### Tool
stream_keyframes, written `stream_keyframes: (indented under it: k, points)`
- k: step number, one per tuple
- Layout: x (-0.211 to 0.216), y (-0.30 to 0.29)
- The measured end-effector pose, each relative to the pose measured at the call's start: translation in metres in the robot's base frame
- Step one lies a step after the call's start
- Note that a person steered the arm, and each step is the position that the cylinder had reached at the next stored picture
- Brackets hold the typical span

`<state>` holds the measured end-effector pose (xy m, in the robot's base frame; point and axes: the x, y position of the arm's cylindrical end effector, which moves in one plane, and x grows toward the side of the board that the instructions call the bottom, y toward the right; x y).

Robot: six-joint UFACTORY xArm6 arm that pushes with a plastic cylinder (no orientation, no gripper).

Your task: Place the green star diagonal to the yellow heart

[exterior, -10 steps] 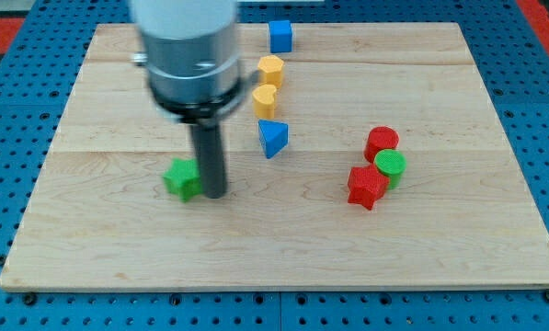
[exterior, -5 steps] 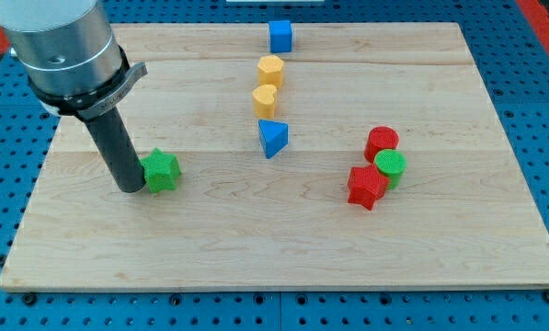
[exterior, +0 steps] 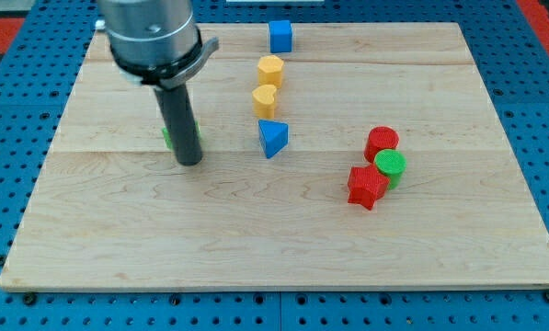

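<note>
1 green star (exterior: 167, 138) mostly hidden behind my tip (exterior: 188, 163), left of yellow heart (exterior: 265, 99)

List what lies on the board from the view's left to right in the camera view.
Green star, mostly hidden behind my tip → yellow heart → red star → green cylinder. The yellow hexagon, blue triangle and blue cube overlap the heart's span, and the red cylinder overlaps the star's, so they are left out.

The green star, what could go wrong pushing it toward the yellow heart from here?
My tip hides most of the green star, so its contact side is unclear and it may slip sideways. A push toward the view's right could overshoot into the blue triangular block just below the yellow heart.
</note>
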<state>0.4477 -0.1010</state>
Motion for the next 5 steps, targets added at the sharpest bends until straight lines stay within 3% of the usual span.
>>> stream_keyframes:
  k: [1, 3, 4, 5]
  points:
    - [-0.001, -0.013]
    - [-0.016, -0.109]
    - [-0.047, -0.104]
    - [-0.047, -0.067]
